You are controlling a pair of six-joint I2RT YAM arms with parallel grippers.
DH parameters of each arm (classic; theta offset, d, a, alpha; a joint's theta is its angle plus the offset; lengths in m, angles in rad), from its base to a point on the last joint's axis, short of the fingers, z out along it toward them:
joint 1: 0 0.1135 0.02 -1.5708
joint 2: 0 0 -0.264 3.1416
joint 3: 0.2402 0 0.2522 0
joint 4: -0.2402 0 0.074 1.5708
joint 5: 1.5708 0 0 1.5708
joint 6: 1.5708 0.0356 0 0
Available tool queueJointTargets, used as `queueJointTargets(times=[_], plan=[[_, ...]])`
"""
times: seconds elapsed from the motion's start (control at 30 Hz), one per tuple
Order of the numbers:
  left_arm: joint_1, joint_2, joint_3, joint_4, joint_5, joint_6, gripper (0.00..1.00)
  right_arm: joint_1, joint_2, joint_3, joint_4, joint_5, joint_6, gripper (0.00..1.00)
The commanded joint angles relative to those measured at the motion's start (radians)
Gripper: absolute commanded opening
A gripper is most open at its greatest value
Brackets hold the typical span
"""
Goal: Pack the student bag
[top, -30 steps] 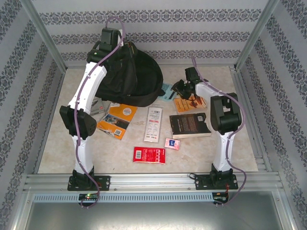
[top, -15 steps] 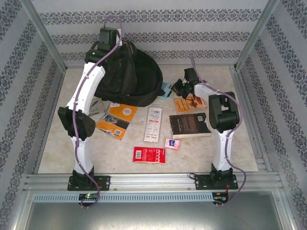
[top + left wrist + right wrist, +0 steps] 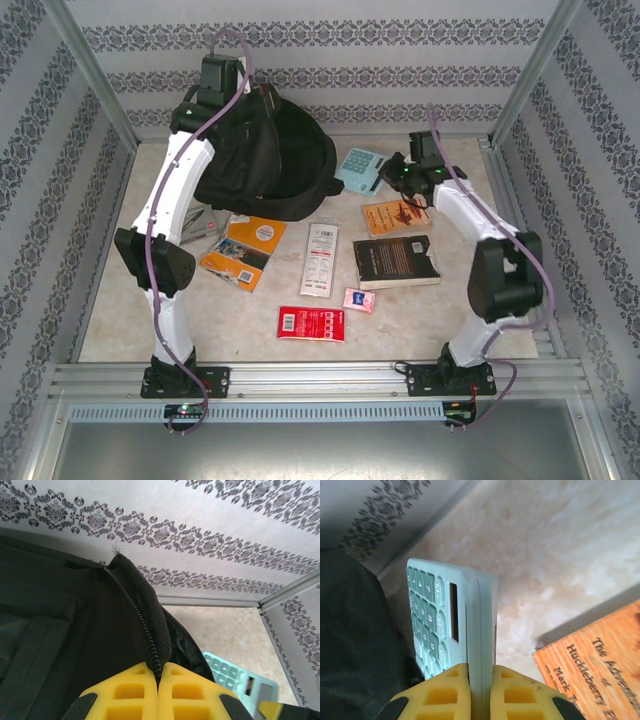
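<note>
Left gripper (image 3: 157, 674) clamped tight on zippered rim of black backpack (image 3: 285, 165), table (image 3: 110, 300) far-left corner. Right gripper (image 3: 481, 676) pinching teal calculator (image 3: 440, 620) by 1 edge, just beside backpack.

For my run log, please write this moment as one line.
left gripper: shut on student bag zipper edge | right gripper: shut on calculator, beside bag | stage: calculator not yet in bag
</note>
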Motion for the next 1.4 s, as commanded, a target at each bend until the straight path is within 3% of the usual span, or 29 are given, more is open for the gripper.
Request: queueJointTargets(times=[0.0,0.23,0.5,0.83,1.07,1.37], plan=[[-0.005,-0.078,0.016,0.029,0.036,-0.017,0.0,-0.01,-0.138,-0.04,-0.079,0.123,-0.075,0.0],[-0.051,-0.109,0.018,-0.026,0.054,-0.013,0.0,0.021,-0.384,-0.054,-0.163,0.167,-0.161,0.0],[-0.112,-0.144,-0.012,-0.074,0.074,-0.019,0.0,0.099,-0.511,-0.032,-0.22,0.158,-0.222,0.0],[-0.191,-0.149,-0.022,-0.104,0.084,-0.017,0.0,0.238,-0.43,0.035,-0.24,0.145,-0.231,0.0],[-0.201,-0.144,-0.033,-0.111,0.093,-0.019,0.0,0.267,-0.414,0.108,-0.273,0.189,-0.226,0.0],[-0.233,-0.122,-0.01,-0.087,0.125,-0.074,0.0,0.295,-0.247,0.133,-0.308,0.21,-0.045,0.0]])
